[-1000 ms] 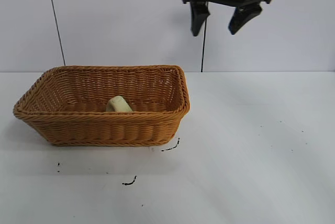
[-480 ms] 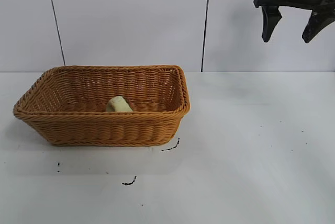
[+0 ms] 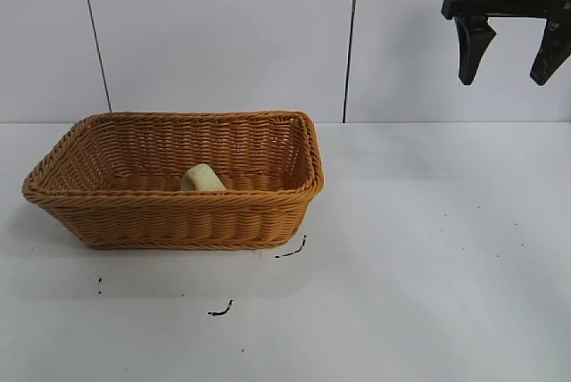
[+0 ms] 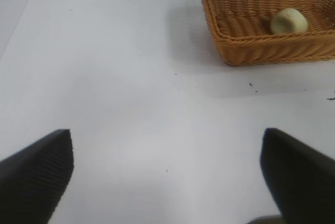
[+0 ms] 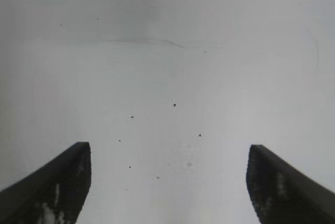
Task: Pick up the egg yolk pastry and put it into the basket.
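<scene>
A white table [image 3: 428, 248] is filling the lower part of the exterior view, carrying small black marks [image 3: 291, 249] at about six o'clock. A pale panelled wall [image 3: 223, 34] with dark vertical seams [image 3: 351, 38] is standing at twelve o'clock.

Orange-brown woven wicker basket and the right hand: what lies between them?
Nothing: only bare white table lies between the basket and the open right hand, as the exterior view shows.
</scene>
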Tool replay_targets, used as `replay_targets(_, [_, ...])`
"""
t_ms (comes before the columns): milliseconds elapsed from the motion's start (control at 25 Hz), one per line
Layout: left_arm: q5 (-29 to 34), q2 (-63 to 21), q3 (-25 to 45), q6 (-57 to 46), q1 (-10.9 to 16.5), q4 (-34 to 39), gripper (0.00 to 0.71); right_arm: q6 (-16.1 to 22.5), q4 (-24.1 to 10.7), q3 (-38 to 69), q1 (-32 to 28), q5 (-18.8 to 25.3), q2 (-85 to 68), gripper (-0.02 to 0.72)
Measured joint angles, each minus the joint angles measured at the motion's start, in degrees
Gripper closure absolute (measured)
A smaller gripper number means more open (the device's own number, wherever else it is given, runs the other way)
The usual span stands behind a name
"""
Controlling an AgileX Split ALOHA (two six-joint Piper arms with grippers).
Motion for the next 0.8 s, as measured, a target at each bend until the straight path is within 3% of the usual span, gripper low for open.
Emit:
replay_targets(600, [0.0,0.0,0.0,0.0,0.0,0.0,0.014,-0.5,0.37,35.05,0.0,0.16,-46.98,0.12])
replay_targets(800, [0.0,0.0,0.0,0.0,0.0,0.0,0.014,-2.4,0.69,48.85,0.0,-3.71,-64.38,0.12])
